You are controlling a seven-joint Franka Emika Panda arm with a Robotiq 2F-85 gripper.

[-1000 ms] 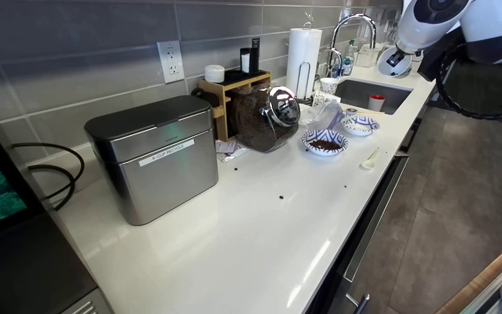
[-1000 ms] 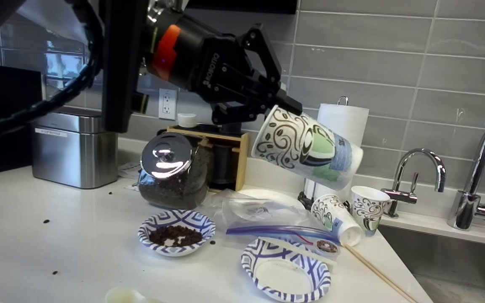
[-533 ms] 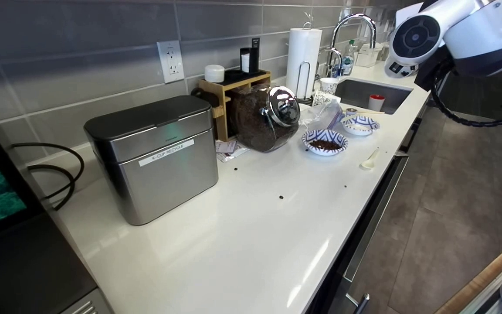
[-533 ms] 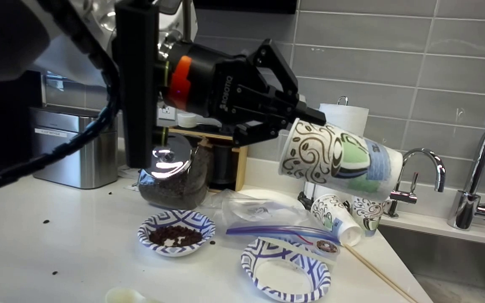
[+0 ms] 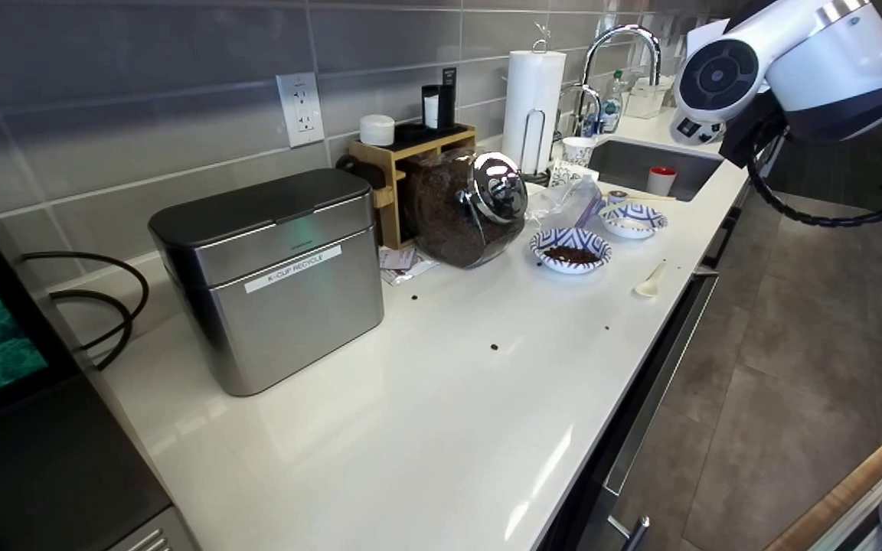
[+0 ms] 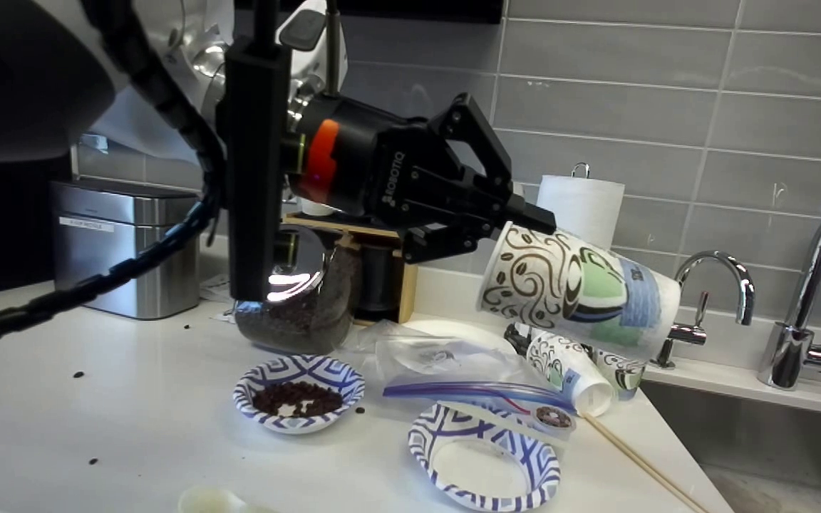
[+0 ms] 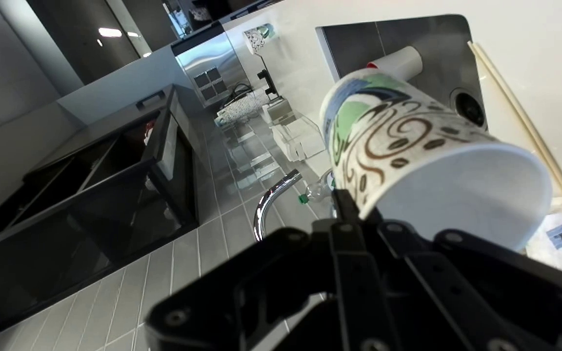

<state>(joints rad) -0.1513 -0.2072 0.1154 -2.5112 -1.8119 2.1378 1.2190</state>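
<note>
A paper cup with coffee swirls and a green mug print is in my gripper, which is shut on its rim wall. The cup hangs in the air, tipped nearly on its side, with its mouth towards the gripper. In the wrist view, the thin rim of the cup passes between the gripper's fingers, one outside and one inside. A lying cup and a standing cup, partly hidden, are below it on the counter. My wrist hides the gripper and held cup in an exterior view.
A patterned bowl holds dark bits; another patterned bowl lies nearer the sink. Around them are a plastic bag, chopsticks, a large jar, a paper towel roll, faucets and a steel bin.
In an exterior view my gripper has moved right and down with the cup, which lies slightly more level. Elsewhere the arm has swung so that its wrist now hides the cup.
</note>
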